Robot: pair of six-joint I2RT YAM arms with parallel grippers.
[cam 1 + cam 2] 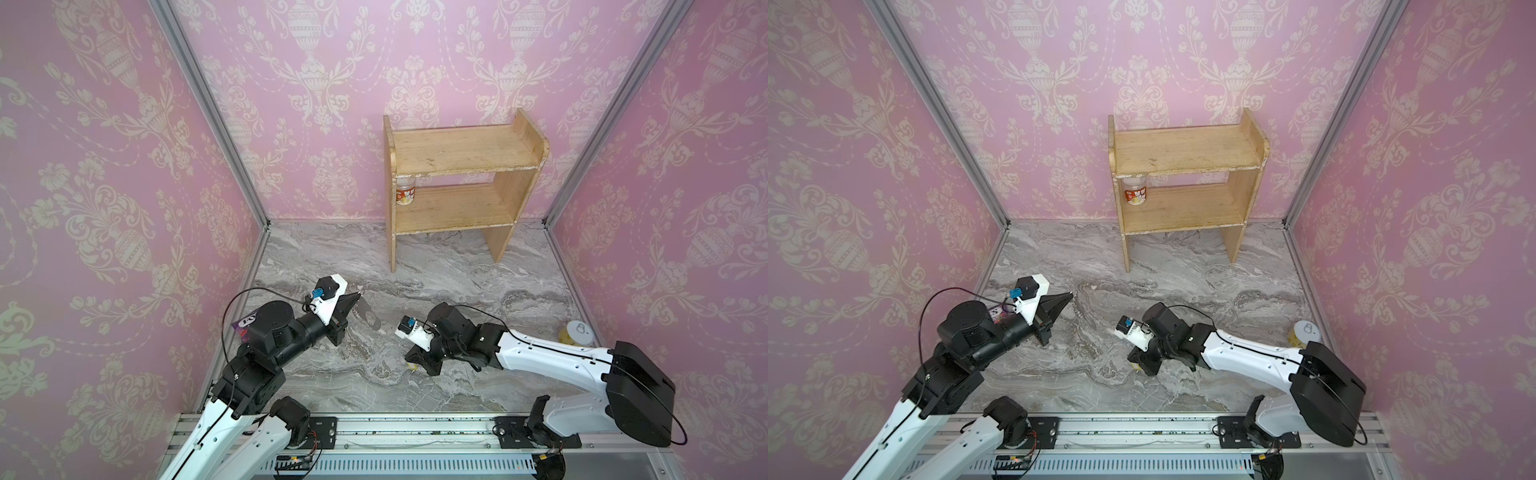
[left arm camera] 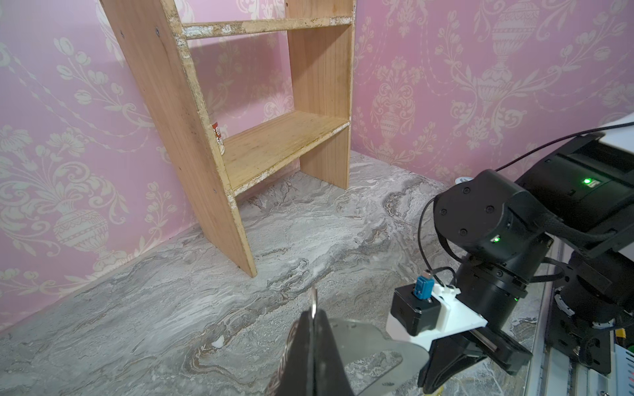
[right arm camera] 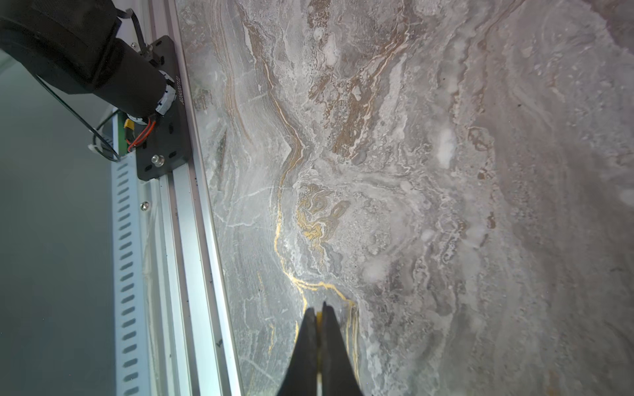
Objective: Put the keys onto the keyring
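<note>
The keyring, a flat silver-grey plate, hangs left of centre over the marble tabletop, pinched by its edge in the closed left hand. The keys show only as a yellow sliver clamped between the shut fingers of the right hand, which points down at the tabletop near the front middle. Behind them, a small labelled jar stands at the left end of the lower board of the wooden shelf against the back wall, and a yellow tub with a white lid sits by the right wall; what either holds cannot be told.
</note>
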